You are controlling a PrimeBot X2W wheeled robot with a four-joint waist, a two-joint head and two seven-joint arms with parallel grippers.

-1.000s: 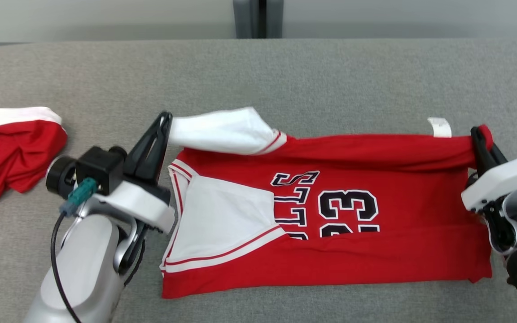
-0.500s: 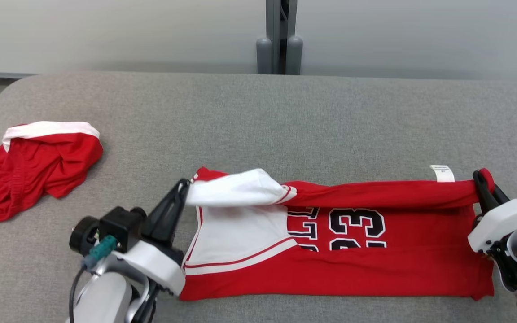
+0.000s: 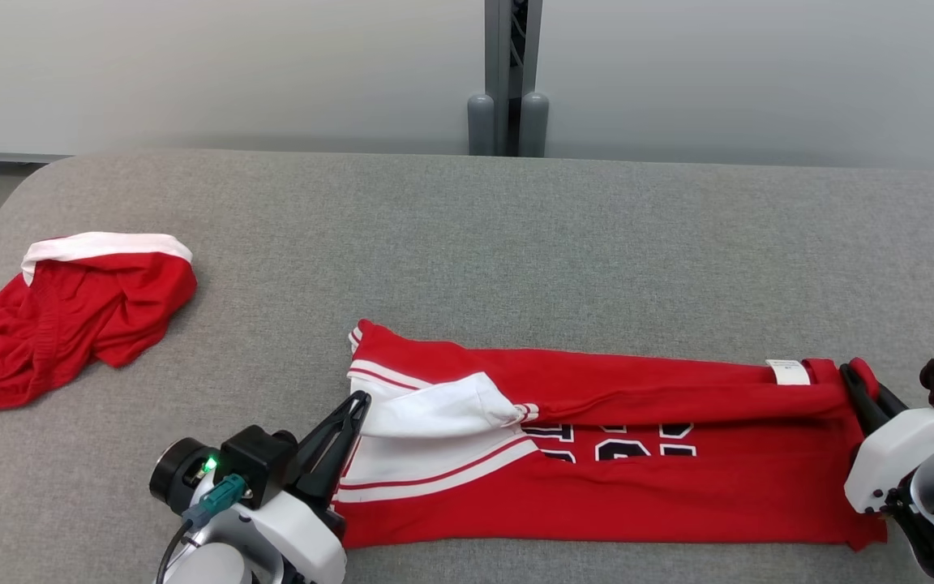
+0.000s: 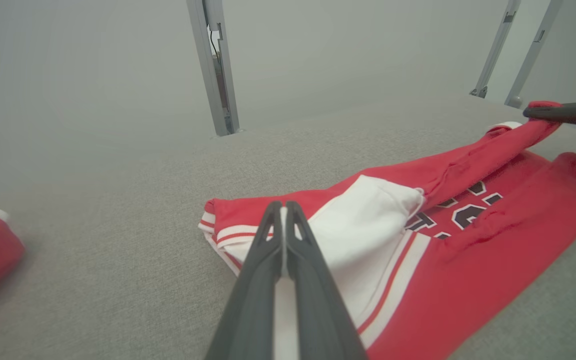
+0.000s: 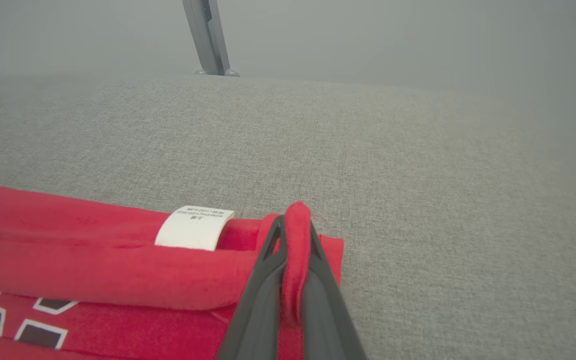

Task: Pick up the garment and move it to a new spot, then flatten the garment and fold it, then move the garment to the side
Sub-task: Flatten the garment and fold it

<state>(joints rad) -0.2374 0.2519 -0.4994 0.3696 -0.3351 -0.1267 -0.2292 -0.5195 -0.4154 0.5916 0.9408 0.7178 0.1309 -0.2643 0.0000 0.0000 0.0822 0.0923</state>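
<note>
ROBOT FOLDS A JERSEY: Both tools of a wheeled, two-armed robot clamp a red jersey by its ends. It lies lengthwise along the front edge of a grey, fabric-covered worktop.

The left tool has its two dark fingers pressed together. It pinches a flap of white cloth at the end of the jersey with the white, red-striped trim, near the middle of the front edge. A thin strip of that white cloth shows between the fingers in the left wrist view.

The right tool is likewise closed tight. It grips a bunched red corner at the opposite end, close to the worktop's front right corner, and the fabric is squeezed up between its fingers.

The far long side of the jersey is turned over towards the front. It forms a red roll running from one tool to the other and hides the upper part of the black-and-white numerals on the chest. A small white label sits on that roll, just beside the right tool. The rest of the jersey rests flat on the worktop, its near side running close to the front edge.

Well apart from it, by the worktop's left edge, lies a crumpled pair of red shorts with a white waistband. Behind the far edge, a grey post stands against a pale wall.
</note>
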